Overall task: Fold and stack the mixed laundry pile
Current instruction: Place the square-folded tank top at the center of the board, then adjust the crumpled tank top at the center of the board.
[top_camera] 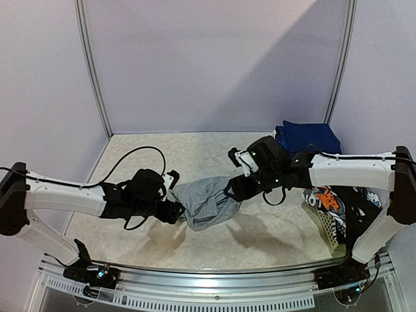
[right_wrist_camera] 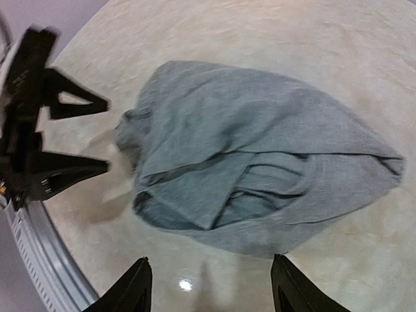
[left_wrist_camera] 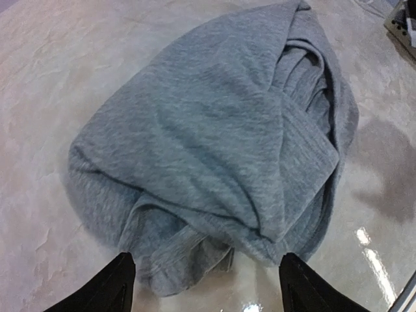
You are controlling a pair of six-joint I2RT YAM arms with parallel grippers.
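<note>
Top external view: the grey shirt (top_camera: pixel 208 203) lies bunched on the table (top_camera: pixel 214 149) directly between the left gripper (top_camera: pixel 175 195) and right gripper (top_camera: pixel 229 188), its long axis running roughly arm to arm, both sets of jaws parted and empty, the left judged marginally nearer.

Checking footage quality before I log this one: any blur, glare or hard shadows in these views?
Top external: sharp, a diagonal shadow crosses the back wall. Left wrist: crisp on the grey shirt, glare streaks on the table at lower right. Right wrist: motion-blurred, the left gripper smeared, one small glare spot.
</note>
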